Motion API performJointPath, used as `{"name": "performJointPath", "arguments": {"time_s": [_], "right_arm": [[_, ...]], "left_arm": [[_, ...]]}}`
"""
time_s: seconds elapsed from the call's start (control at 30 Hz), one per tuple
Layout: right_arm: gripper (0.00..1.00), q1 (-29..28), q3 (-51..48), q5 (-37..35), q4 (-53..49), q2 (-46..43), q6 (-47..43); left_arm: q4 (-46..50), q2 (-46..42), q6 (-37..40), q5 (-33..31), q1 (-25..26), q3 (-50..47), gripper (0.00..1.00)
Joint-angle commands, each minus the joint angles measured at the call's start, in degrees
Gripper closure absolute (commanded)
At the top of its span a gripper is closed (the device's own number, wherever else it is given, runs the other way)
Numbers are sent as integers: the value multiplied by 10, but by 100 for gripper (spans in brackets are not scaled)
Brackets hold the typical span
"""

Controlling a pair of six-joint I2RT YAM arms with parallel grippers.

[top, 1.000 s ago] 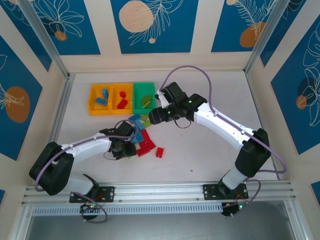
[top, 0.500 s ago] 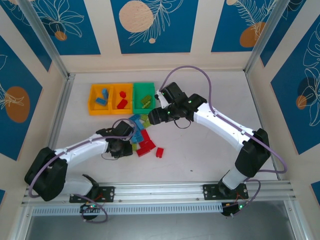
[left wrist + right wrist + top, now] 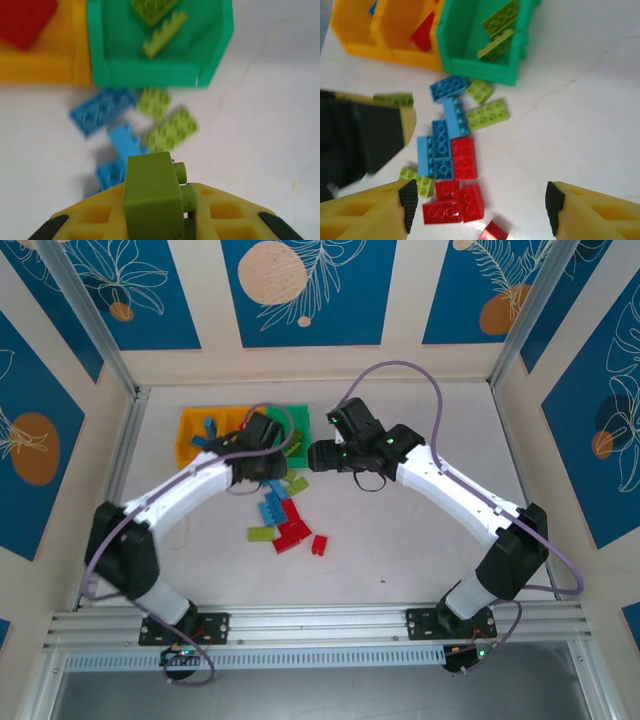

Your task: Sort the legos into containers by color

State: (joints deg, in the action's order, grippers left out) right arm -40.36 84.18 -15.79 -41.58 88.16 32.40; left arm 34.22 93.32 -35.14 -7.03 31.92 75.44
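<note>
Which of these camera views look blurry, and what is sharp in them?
Left wrist: the table, the loose bricks and the green bin are smeared by blur, while the lime brick in the left gripper is crisp. Right wrist: loose bricks fairly sharp, softer toward the left edge. Top external: sharp except for the blurred left arm, and evenly lit, with faint shadows.
</note>
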Motion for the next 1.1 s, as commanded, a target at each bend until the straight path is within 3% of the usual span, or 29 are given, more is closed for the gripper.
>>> {"name": "performJointPath", "arguments": {"time_s": [0.0, 0.13, 0.27, 0.33, 0.43, 0.57, 0.77, 0.9, 1.07], "right_arm": [[29, 15, -17, -43, -3, -29, 48], [29, 16, -29, -41, -3, -42, 51], [29, 17, -44, -39, -4, -55, 64], [29, 17, -52, -38, -6, -60, 78], [28, 16, -66, -28, -15, -64, 108], [29, -3, -94, 11, -21, -64, 169], [28, -81, -125, 30, -75, -29, 269], [26, -133, -120, 25, -112, 28, 263], [24, -140, -80, 70, -128, 127, 214]], "left_arm": [[-42, 96, 53, -28, -35, 89, 79], [-4, 208, 72, -20, -57, 246, 76], [78, 291, 62, 18, -75, 393, 53], [91, 298, 62, 18, -76, 421, 46], [93, 277, 64, 22, -78, 421, 46], [74, 196, 72, 47, -78, 360, 49], [30, -10, 111, 70, -76, 179, 55], [36, -156, 197, 52, -76, 69, 60], [66, -297, 330, 126, -76, -24, 60]]}}
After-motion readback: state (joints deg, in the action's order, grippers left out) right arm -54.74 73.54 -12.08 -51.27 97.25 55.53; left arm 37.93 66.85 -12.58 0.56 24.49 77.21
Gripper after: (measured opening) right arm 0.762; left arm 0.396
